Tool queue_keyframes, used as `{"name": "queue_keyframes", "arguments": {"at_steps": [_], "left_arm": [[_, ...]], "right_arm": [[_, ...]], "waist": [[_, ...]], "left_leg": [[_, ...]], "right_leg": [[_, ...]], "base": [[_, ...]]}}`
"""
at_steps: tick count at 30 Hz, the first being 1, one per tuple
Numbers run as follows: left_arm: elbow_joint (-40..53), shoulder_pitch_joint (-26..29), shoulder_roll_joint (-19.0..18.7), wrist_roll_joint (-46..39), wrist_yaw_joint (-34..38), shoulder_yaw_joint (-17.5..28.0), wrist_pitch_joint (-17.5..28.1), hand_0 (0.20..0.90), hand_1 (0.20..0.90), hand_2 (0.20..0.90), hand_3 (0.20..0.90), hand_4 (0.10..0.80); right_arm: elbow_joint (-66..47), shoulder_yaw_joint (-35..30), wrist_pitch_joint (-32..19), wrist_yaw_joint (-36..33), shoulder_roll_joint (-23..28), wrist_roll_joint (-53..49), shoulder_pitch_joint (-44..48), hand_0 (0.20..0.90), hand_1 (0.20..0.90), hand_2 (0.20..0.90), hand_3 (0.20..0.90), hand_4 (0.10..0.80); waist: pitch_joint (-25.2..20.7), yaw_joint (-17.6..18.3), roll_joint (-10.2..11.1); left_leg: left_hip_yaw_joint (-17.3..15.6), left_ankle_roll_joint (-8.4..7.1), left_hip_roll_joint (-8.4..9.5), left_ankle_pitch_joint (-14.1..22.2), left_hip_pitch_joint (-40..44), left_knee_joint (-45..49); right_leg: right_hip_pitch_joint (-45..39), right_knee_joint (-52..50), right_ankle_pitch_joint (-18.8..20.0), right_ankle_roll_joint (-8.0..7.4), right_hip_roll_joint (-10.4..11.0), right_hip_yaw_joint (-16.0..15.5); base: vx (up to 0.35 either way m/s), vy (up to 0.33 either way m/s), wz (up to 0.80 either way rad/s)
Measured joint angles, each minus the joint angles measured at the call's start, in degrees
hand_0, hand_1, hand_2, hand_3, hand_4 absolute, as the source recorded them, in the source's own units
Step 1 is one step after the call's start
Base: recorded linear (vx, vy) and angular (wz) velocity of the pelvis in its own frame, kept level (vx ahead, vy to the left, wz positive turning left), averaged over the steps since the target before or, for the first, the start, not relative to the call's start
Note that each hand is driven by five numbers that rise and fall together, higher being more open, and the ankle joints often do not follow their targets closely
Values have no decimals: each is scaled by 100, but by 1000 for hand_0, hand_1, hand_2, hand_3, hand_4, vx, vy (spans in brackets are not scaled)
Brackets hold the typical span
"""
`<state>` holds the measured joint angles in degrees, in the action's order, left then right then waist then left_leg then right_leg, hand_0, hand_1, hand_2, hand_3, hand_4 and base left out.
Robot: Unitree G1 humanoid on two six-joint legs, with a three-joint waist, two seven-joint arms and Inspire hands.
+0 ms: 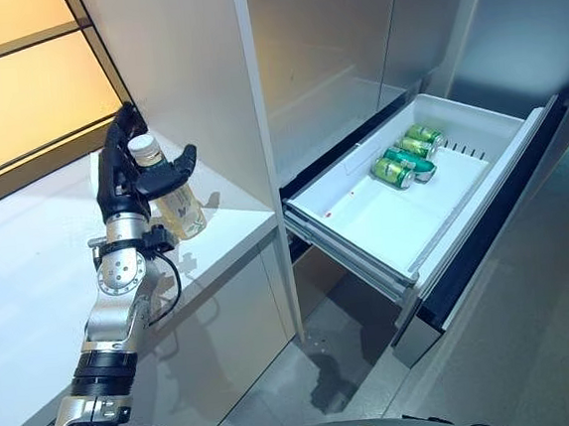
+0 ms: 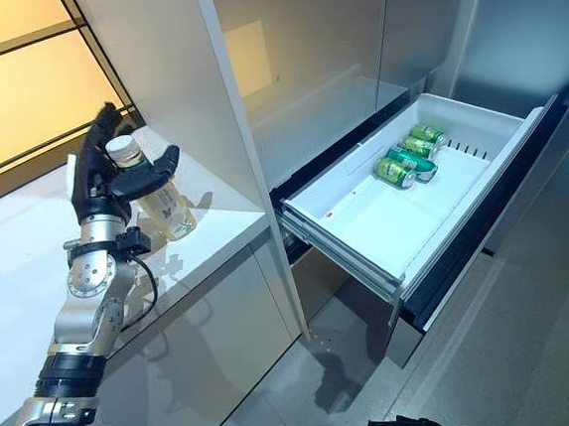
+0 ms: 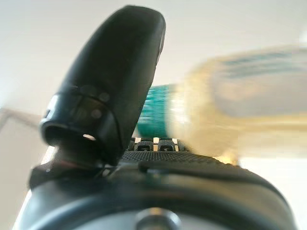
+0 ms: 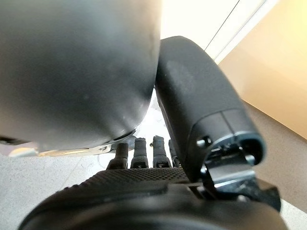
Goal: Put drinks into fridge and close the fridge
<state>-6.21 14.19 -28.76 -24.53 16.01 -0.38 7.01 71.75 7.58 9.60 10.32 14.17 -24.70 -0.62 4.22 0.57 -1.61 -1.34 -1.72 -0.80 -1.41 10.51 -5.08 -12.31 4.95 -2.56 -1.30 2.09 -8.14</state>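
Observation:
A clear bottle (image 1: 179, 208) of yellowish drink with a white cap stands on the white counter (image 1: 32, 285), close to the tall white panel. My left hand (image 1: 122, 182) is open around it: the fingers stand straight behind the bottle and the thumb reaches across its front. In the left wrist view the bottle (image 3: 240, 96) lies across the palm beside the thumb (image 3: 110, 81). The white fridge drawer (image 1: 366, 228) is pulled out at the right, with green cans (image 1: 406, 155) at its back. My right hand (image 4: 144, 191) is open and holds nothing.
A tall white cabinet panel (image 1: 203, 81) stands between the counter and the fridge. The drawer's dark front (image 1: 487, 245) sticks out over the grey floor (image 1: 536, 350). An orange wall (image 1: 13, 77) lies behind the counter.

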Motion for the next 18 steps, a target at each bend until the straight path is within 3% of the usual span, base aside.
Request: {"name": "queue_keyframes", "arguments": {"at_steps": [18], "left_arm": [[-142,14,-2,377,298,-45,3,900,900,900,900,800]], "right_arm": [[-30,0,33,1,2,11,23,900,900,900,900,800]], "waist": [[-2,88,-8]], "left_leg": [[-20,0,-4,0,22,-1]], "right_leg": [[-6,-11,1,0,-3,31]], "base": [[0,0,0]]}}
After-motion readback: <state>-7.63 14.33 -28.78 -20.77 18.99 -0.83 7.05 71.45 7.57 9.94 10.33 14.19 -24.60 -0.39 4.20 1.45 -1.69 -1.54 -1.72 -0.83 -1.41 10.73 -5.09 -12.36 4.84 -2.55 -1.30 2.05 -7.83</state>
